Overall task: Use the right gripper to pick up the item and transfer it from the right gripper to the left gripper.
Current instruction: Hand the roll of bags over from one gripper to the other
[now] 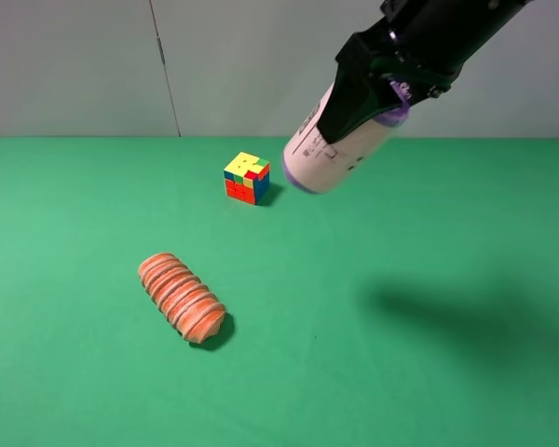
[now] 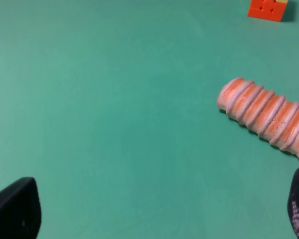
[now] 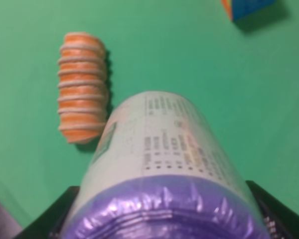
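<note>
While my right end effector is clamped on the item, the can hangs clear of the green surface, at about 1 o'clock from the surface's middle in the high view. Its long axis is tilted. One purple end sits in my claw at 1 o'clock, and the free end points down toward 7 o'clock, toward the puzzle cube and my left side.

My left end effector has its fingers wide apart and empty, looking down on the orange roll. The high view does not show it, so I judge it is the farther arm and must come in from around 7 o'clock. Only the free half of the can is open to it. I judge the handover turns on the left fingers closing across that exposed length, short of my right fingers.
</note>
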